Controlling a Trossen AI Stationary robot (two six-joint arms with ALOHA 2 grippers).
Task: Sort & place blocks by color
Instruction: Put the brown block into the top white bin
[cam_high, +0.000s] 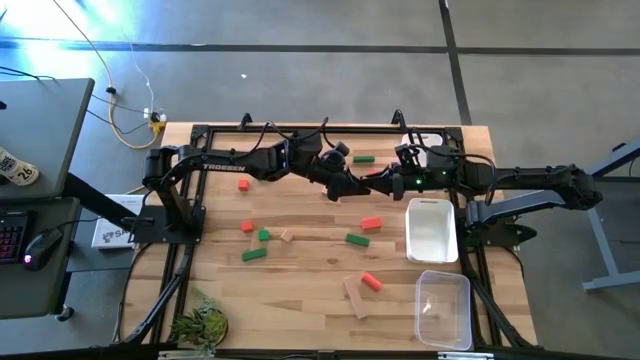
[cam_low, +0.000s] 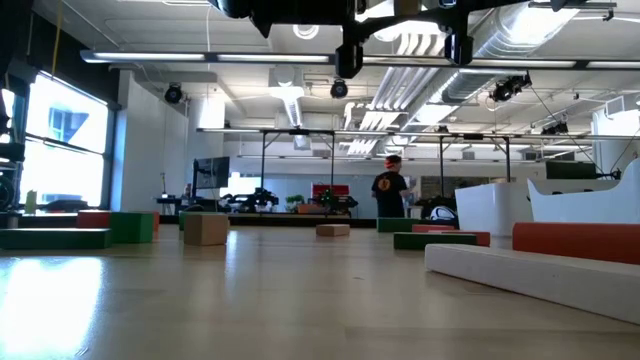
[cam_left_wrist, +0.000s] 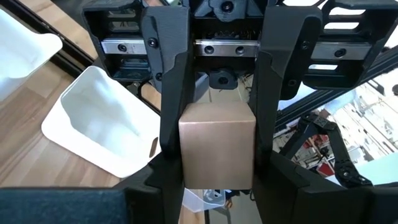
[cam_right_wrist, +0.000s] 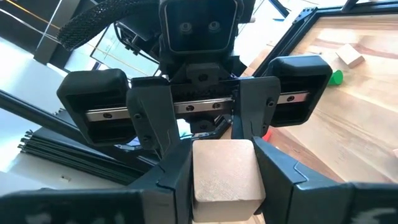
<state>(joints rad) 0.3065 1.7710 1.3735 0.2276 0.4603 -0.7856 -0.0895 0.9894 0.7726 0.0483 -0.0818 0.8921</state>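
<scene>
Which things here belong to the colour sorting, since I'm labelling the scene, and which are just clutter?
Job: tan cube, gripped by left gripper and right gripper together; red block; green block; tan bar; probably white tray, clear tray.
Lying about: plant, mouse.

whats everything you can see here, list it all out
red blocks: 4, red, scattered on the table
green blocks: 4, green, one at the far edge, three mid-table
tan blocks: 2, plain wood, a long bar near the front and a small piece mid-table
tan cube: 1, plain wood, held in the air above the table
white tray: 1, white, right side of the table
clear tray: 1, clear, front right corner
plant: 1, green, front left corner
person: 1, dark top, far back in the room
left claw: raised mid-table, facing the right claw at the cube
right claw: raised, shut on the tan cube
</scene>
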